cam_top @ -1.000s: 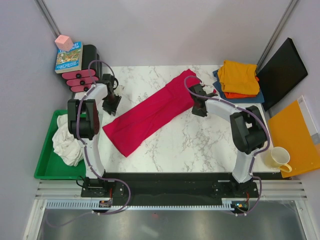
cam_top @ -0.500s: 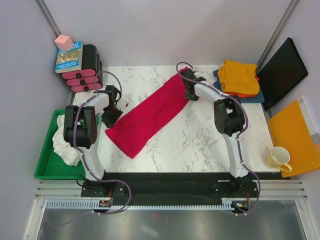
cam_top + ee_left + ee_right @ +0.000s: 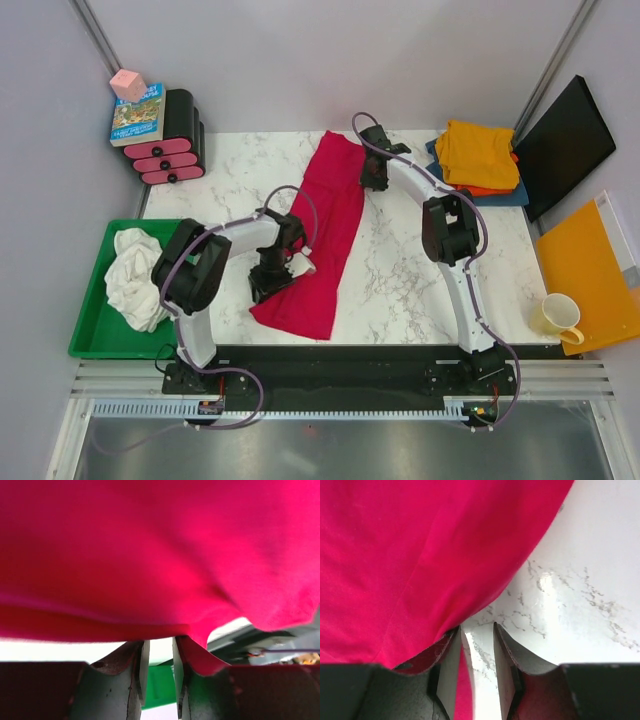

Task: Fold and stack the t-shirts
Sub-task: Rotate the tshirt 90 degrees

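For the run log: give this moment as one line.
left claw: grips red t-shirt | right claw: open at far end

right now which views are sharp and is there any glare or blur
Top external view: sharp, evenly lit, only faint shadows. Left wrist view: the crimson-red cloth t-shirt fills the frame, too close, blurred. Right wrist view: that shirt is soft too; a glare patch sits on the white marble table top.

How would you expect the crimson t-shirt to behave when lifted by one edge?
Probably floppy: the crimson t-shirt sags in folds in the left wrist view. Likely light, being thin cloth, and apt to slide on the glossy marble table.
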Tool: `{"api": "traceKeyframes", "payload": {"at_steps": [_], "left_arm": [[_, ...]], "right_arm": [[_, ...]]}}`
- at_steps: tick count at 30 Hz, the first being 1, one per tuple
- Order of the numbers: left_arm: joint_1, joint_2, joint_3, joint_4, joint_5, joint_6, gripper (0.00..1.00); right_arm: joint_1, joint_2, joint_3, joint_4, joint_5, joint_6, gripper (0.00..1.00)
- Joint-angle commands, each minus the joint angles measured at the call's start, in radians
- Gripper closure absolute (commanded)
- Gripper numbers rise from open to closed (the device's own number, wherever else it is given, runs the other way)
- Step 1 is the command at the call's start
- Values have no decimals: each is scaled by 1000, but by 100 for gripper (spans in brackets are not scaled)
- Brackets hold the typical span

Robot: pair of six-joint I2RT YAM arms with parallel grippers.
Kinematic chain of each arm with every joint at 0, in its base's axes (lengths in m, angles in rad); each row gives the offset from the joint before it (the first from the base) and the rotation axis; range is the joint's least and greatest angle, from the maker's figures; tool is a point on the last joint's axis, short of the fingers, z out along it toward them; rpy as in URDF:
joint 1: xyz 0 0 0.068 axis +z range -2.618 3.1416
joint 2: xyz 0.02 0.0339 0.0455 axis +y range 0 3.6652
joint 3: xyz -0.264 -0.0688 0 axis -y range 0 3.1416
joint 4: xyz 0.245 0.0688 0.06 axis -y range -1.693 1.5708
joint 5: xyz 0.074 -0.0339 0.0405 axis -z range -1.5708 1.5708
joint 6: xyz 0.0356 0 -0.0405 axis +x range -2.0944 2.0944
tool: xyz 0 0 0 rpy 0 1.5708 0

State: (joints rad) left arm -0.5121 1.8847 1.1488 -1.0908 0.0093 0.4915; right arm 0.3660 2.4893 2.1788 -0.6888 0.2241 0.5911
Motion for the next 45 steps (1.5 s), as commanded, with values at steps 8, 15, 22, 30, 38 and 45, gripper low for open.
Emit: {"api": "traceKeyframes", "payload": {"at_steps": [8,15,22,30,38,45], "left_arm": [[-281,2,75,-70,235,-131,68],[-244,-68,114,-58,80,-146,66],[10,-170,398,-135,148,-116,63],[61,-69,393,61,241,-214,70],[61,-4,384,141,382,-258,75],[61,36,359,155,428,-268,75]], "right_arm": [[-30,13,35,-37,-111,-45,59],[-90,-176,-28,-20,-86,-73,57],[-47,-423,-221,18,-193,-79,56],[154,-573,-635,170,-121,-42,97],[214,-587,-847,285,-111,32,100],[221,-570,-932,301,-59,33,100]]}}
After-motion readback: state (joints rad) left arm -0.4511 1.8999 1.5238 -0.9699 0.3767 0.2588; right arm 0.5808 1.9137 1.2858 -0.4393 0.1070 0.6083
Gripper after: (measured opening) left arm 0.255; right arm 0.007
